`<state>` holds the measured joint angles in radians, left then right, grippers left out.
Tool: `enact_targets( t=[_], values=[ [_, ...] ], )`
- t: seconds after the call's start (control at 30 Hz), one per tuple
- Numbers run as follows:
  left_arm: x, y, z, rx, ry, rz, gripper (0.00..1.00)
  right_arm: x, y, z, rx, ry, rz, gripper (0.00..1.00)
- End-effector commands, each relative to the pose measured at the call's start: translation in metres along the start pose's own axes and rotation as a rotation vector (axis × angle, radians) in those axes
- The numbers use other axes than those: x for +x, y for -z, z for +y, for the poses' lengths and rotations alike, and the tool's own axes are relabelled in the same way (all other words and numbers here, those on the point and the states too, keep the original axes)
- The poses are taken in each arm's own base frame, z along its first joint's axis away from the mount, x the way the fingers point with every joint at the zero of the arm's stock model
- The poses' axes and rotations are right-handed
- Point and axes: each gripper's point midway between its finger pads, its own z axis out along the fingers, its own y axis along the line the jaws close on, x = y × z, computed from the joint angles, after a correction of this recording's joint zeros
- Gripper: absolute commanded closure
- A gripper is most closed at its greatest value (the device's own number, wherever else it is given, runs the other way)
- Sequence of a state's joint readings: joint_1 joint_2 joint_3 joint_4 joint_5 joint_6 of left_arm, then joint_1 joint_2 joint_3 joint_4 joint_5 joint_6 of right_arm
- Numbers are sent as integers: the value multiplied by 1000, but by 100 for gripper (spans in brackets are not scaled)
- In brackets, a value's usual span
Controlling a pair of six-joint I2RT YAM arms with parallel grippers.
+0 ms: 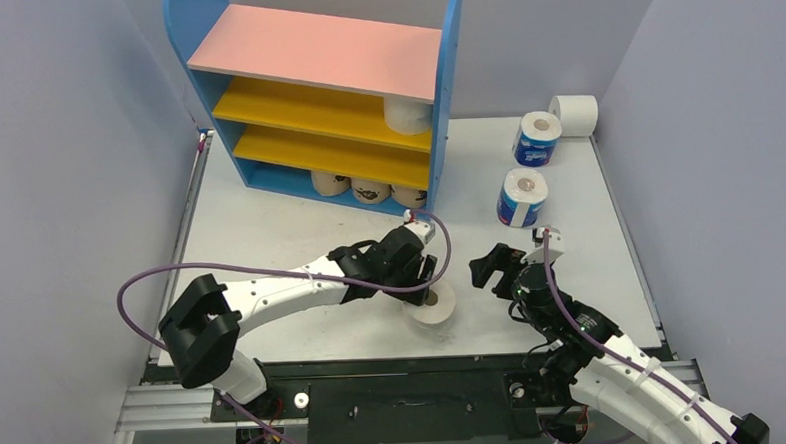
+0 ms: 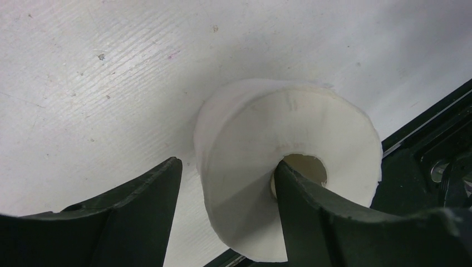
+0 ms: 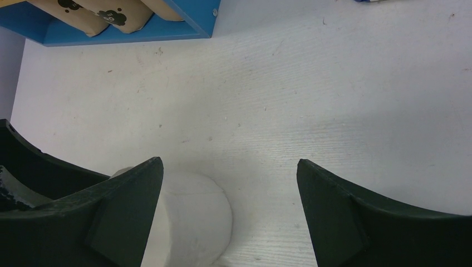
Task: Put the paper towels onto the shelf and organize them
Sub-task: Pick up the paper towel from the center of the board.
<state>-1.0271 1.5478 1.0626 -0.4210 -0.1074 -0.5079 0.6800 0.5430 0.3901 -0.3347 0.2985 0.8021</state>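
Note:
A plain white roll (image 1: 435, 305) stands on end near the table's front edge. My left gripper (image 1: 422, 286) is open over it. In the left wrist view (image 2: 228, 162) one finger sits in the roll's (image 2: 289, 139) hollow core and the other stands outside its wall with a small gap. My right gripper (image 1: 493, 268) is open and empty just right of this roll; the roll shows by its left finger in the right wrist view (image 3: 189, 217). The shelf (image 1: 450, 79) stands at the back left. It holds a white roll (image 1: 407, 113) on the upper yellow board and three tan printed rolls (image 1: 371, 191) on the blue base.
Two blue-wrapped rolls (image 1: 537, 139) (image 1: 521, 197) stand upright at the back right, and a white roll (image 1: 574, 114) lies on its side by the right wall. The shelf's blue base (image 3: 183, 16) and tan rolls (image 3: 106, 14) show at the top of the right wrist view.

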Motion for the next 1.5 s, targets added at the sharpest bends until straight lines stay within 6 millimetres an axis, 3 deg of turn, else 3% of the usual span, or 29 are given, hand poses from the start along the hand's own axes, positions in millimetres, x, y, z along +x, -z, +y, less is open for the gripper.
enact_targets(
  t=[0.0, 0.23, 0.37, 0.47, 0.6, 0.7, 0.9, 1.13, 1.47],
  values=[
    [-15, 2, -12, 33, -15, -35, 46, -5, -1, -2, 6, -20, -26, 15],
    [-22, 16, -11, 41, -8, -67, 70, -9, 0, -1, 11, -15, -37, 15],
    [-33, 35, -6, 32, 10, -112, 75, -12, 0, -2, 14, -14, -44, 15],
    [-48, 51, 10, -1, 70, -173, 77, -13, 0, -2, 18, -9, -48, 15],
    [-75, 81, 46, -18, 221, -284, 80, -13, -1, -3, 21, 5, -48, 15],
    [-98, 110, 87, -81, 349, -385, 80, -14, -3, -3, 24, 13, -50, 15],
    [-153, 173, 144, -247, 535, -558, 80, -21, -4, -1, 32, 33, -61, 15],
    [-210, 215, 166, -327, 678, -678, 80, -30, -4, 2, 33, 54, -76, 15],
    [-265, 230, 178, -322, 737, -766, 80, -34, -6, 3, 35, 64, -76, 15]
  ],
)
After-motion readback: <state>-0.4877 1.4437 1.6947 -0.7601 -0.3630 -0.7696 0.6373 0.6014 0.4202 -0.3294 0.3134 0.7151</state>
